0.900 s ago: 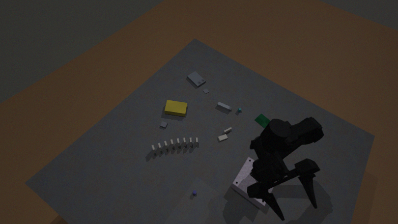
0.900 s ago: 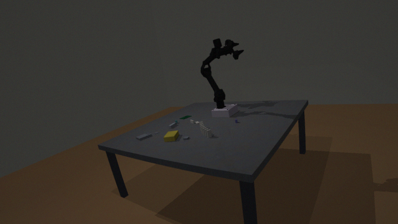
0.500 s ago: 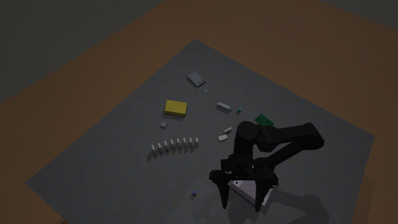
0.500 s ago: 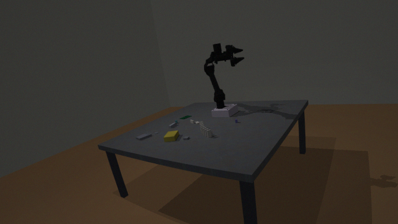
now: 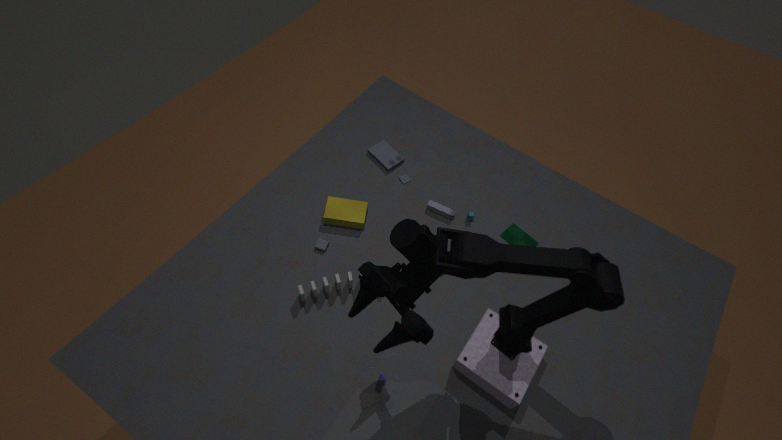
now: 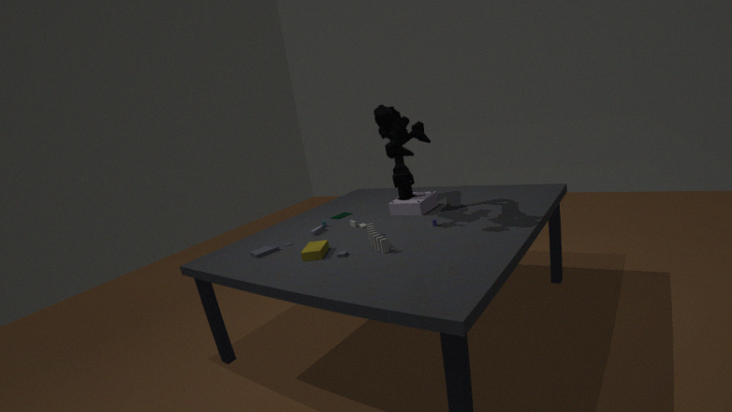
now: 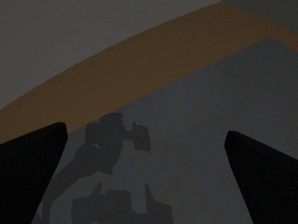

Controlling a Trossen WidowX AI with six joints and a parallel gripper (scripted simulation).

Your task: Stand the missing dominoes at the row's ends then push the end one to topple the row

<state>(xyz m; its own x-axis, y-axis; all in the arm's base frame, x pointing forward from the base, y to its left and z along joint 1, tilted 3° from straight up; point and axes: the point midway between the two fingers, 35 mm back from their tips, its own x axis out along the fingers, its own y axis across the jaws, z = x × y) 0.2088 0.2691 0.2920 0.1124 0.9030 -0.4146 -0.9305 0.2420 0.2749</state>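
Observation:
A row of several thin cream dominoes stands upright on the table; its far-left domino (image 5: 301,292) (image 6: 384,245) is in plain view. In the top view the arm hides the right part of the row. Two loose pale pieces, one (image 6: 353,223) beside the other (image 6: 362,225), lie near the row's far end in the exterior view; they look like dominoes, and the arm hides them in the top view. My gripper (image 5: 363,333) (image 6: 420,147) (image 7: 148,135) is wide open and empty, high above the table. No domino shows in the wrist view.
A yellow box (image 5: 345,212) (image 6: 314,250) and a small grey block (image 5: 321,245) (image 6: 342,253) lie near the row. A grey box (image 5: 385,154), pale bar (image 5: 440,210), teal cube (image 5: 470,216) and green flat piece (image 5: 518,235) lie farther off. A purple object (image 5: 382,377) (image 6: 434,223) stands near the arm's base.

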